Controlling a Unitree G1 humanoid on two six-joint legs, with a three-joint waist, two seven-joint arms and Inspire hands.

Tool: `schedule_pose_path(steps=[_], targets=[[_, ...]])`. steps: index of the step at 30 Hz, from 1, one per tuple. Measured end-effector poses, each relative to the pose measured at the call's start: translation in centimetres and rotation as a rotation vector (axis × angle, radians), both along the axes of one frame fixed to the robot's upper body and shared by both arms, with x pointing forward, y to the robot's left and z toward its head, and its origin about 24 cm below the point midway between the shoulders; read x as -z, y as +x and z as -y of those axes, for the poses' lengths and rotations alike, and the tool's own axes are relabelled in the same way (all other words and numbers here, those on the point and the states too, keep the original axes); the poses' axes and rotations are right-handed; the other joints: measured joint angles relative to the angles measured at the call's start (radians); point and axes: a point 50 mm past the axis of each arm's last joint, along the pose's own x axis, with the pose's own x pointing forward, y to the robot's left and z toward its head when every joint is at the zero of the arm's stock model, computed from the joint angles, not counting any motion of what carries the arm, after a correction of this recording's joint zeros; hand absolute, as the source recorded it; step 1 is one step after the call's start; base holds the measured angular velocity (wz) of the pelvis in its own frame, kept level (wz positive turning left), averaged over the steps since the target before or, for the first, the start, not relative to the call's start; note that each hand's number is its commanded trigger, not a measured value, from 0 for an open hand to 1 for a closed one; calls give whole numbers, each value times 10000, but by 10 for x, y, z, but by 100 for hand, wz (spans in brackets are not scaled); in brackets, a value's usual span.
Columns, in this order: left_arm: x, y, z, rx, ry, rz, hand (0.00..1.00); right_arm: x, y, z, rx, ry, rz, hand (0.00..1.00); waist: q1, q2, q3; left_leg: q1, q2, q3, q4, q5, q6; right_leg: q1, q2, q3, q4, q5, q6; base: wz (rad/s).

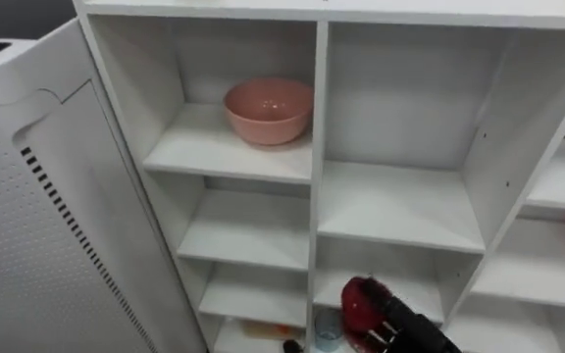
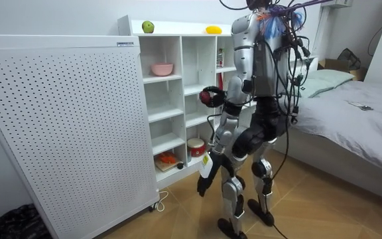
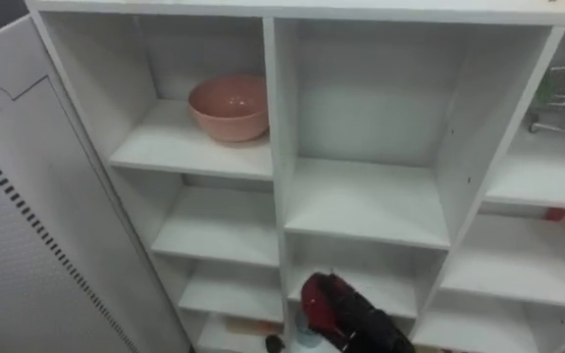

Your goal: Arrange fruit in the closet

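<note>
One wide white perforated panel [image 2: 58, 126] stands at the room view's left, just beside a white closet [image 1: 319, 118] of open compartments. A bed [image 2: 350, 119] with grey covers lies at the room view's right, behind the robot. The robot stands upright on the wooden floor, close to the closet and facing its middle column.

A pink bowl [image 1: 268, 108] sits alone on the top shelf of the left column, with bare shelves below it and bare compartments beside it in the middle column. A red round container [image 2: 195, 146] rests in a low compartment of the middle column.

The right hand [image 1: 405, 328] comes up from the lower right of the eye views, its dark fingers curled round a red fruit [image 1: 358, 299]. The fruit sits at the hand's upper left, on the side nearer the closet, with the fingers wrapping its lower right side. It is held in front of the middle column, well below the bowl's shelf and to the bowl's right. It rests on no shelf.

The left hand [image 2: 204, 182] hangs low beside the robot's thigh in the room view. Its fingers are straight, not curled.

A green fruit [image 2: 148, 26] and a yellow fruit [image 2: 213, 29] lie well apart on the closet's top board.
</note>
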Motion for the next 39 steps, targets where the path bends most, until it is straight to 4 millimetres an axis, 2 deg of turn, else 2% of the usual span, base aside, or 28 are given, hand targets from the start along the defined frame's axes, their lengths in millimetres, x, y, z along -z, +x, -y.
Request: schedule_pose_path(steps=[4, 6, 9, 14, 17, 22, 24, 28, 29, 30, 31, 33, 35, 39], targets=[[0, 3, 5, -86, -51, 166, 0, 3, 4, 6, 917, 1019, -431, 100, 69, 30, 110, -744, -5, 29, 363, -14, -2, -860, -76, 74, 561, -136, -123, -1], [0, 8, 13, 187, -178, 268, 0, -5, 13, 9, 1458, 1664, -341, 100, 79, 67, 154, -1519, -111, 60, 842, -12, -4, -1749, -297, 120, 1240, -429, -182, 7], [-1, 13, 19, 181, -398, 466, 0, -18, 25, 16, 1989, 2168, -78, 100, 81, 84, 163, -2332, -190, 80, 1300, -17, -1, -2638, -474, 171, 1981, -673, -226, 18], [-1, 15, 23, -45, -658, 567, 0, -36, 37, 28, 2692, 3082, 358, 100, 162, 84, 169, -3125, -312, 81, 1987, -92, -22, -3462, -748, 221, 2899, -1015, -314, 13], [-2, 22, 26, 149, -689, 696, 0, -45, 41, 37, 3060, 3264, 600, 100, 345, 79, 172, -3515, -298, 97, 2273, -141, -35, -3863, -779, 235, 3150, -1077, -366, 2], [-3, 27, 30, 209, -870, 841, 0, -59, 49, 42, 3439, 3544, 841, 100, 340, 77, 177, -4047, -273, 111, 2669, -296, -37, -4361, -904, 214, 3528, -1180, -427, -1], [-5, 31, 31, 273, -900, 983, 0, -73, 56, 48, 3531, 3433, 1102, 100, 355, 76, 178, -4251, -278, 164, 2812, -323, 0, -4586, -912, 225, 3666, -1196, -420, 0], [-7, 34, 33, 310, -993, 1236, 0, -88, 61, 55, 3863, 3543, 1393, 100, 440, 78, 176, -4342, -287, 184, 2868, -350, 37, -4656, -915, 198, 3667, -1199, -410, 0], [-8, 35, 33, 329, -1023, 1341, 0, -92, 63, 56, 3933, 3540, 1473, 93, 468, 81, 174, -4414, -279, 183, 2987, -380, 43, -4717, -914, 196, 3695, -1202, -405, -4], [-9, 36, 33, 339, -1045, 1422, 0, -97, 65, 58, 3976, 3556, 1563, 53, 519, 82, 173, -4524, -271, 196, 3112, -434, 56, -4829, -924, 201, 3799, -1204, -401, -5], [-9, 36, 33, 344, -1046, 1441, 0, -98, 65, 59, 4004, 3531, 1592, 0, 553, 86, 170, -4584, -262, 211, 3173, -476, 63, -4887, -930, 213, 3876, -1209, -393, -4], [-10, 37, 33, 353, -1034, 1477, 0, -101, 65, 63, 4131, 3433, 1607, 0, 628, 102, 160, -4722, -252, 251, 3344, -575, 99, -5022, -965, 248, 4075, -1260, -354, 0], [-10, 35, 31, 329, -940, 1471, 0, -103, 66, 64, 4240, 3403, 1564, 0, 655, 110, 155, -4809, -305, 326, 3516, -663, 145, -5159, -1120, 267, 4336, -1389, -342, 0], [-10, 34, 30, 318, -881, 1489, 0, -112, 69, 65, 4453, 3412, 1635, 0, 790, 146, 132, -4822, -319, 508, 3580, -688, 189, -5296, -1294, 313, 4523, -1454, -311, -4]])
